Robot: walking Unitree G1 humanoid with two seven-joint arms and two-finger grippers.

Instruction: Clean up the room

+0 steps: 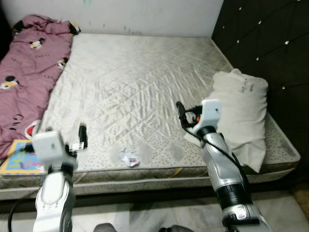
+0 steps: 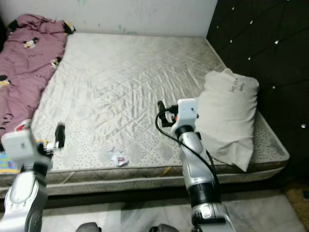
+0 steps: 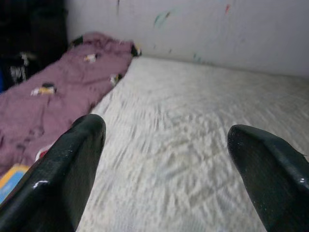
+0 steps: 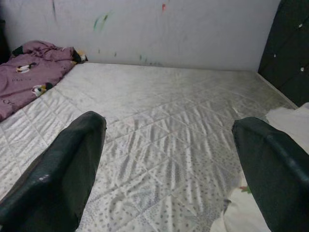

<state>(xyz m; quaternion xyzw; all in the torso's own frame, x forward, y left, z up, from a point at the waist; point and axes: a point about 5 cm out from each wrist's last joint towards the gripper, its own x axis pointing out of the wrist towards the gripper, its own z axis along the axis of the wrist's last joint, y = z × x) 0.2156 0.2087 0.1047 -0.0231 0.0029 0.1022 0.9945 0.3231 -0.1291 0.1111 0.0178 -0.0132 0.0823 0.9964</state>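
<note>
Bare quilted mattress (image 1: 140, 87) takes up most of the head views, pale cream, set against a white wall (image 1: 145, 14) with a few small paint marks. Dark tufted headboard (image 1: 270, 43) runs along the robot's right side. Maroon blanket (image 1: 26, 67) with cartoon-mouse print lies bunched along the left edge of the mattress, reaching up to the far corner by the wall. White pillow (image 1: 241, 116) sits tilted at the right edge of the mattress, leaning toward the headboard, its lower corner hanging over the near edge.

Right arm is raised over the near right part of the mattress, just beside the pillow; right gripper (image 4: 169, 159) points across the bed toward the wall, its two black fingers (image 4: 63, 169) spread wide apart, nothing between them. Left arm is raised at the near left corner; left gripper (image 3: 166, 164) hovers over the mattress edge, fingers (image 3: 63, 169) likewise spread wide with nothing held, aimed along the blanket's side.

Colourful book (image 1: 19, 157), yellow and blue cover, lies flat at the near left corner, beside the blanket's edge and partly hidden by the left wrist. Crumpled white paper scrap (image 1: 128, 157) lies on the mattress near its front edge, between the two arms, well apart from both grippers.
</note>
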